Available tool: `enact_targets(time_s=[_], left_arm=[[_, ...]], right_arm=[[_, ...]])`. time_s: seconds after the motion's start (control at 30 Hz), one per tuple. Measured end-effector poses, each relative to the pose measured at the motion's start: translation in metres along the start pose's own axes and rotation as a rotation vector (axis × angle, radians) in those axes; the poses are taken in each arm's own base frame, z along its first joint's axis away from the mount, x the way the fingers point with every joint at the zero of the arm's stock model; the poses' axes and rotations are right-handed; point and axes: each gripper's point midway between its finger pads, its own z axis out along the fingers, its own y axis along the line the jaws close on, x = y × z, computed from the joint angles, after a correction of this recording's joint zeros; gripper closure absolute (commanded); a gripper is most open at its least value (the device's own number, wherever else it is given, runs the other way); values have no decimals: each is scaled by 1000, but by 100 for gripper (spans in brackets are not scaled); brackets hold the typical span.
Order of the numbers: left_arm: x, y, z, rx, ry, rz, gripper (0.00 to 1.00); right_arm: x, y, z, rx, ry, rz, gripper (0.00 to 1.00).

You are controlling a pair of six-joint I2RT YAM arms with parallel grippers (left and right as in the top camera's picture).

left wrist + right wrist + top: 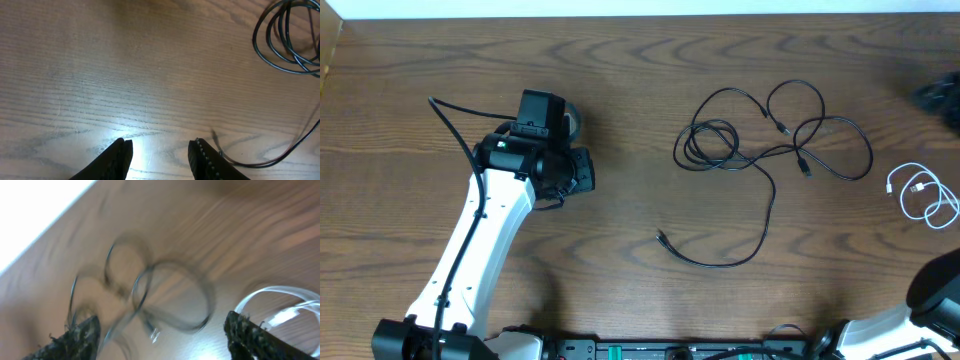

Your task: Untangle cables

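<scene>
Several black cables [760, 140] lie in tangled loops right of the table's middle, and one long strand ends in a plug [662, 236] nearer the front. A small coiled white cable [920, 195] lies at the far right, apart from them. My left gripper [582, 170] sits well left of the tangle. In the left wrist view it [160, 152] is open over bare wood, with a black coil [285, 40] at the upper right and a plug end [215, 135] beside the right finger. My right gripper [162, 330] is open above blurred black loops [165, 295], with the white cable [280, 305] to its right.
My right gripper is moving above the table's right edge. The right arm [940, 290] reaches in from the bottom right corner. The table's far edge [640, 14] runs along the top, against a white surface.
</scene>
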Motion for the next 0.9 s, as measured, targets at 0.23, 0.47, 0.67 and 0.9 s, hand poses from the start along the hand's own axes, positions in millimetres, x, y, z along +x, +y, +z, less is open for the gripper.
enact_targets(time_s=[0.23,0.47,0.67,0.9], left_arm=[[0,2,0,-13,-3,0,58],[-3,14,-1,-79,-22,-2,58],[-4,16,-1,-91,-25,-1,58],[-4,17,-1,-98,-28,-1,58]], right_arm=[[62,76,28,-60,233,-268,14],[110,126,65,-37,333,-322,15],[159,150,111,-15,370,-216,18],[207,144,140,196,345,-39,16]])
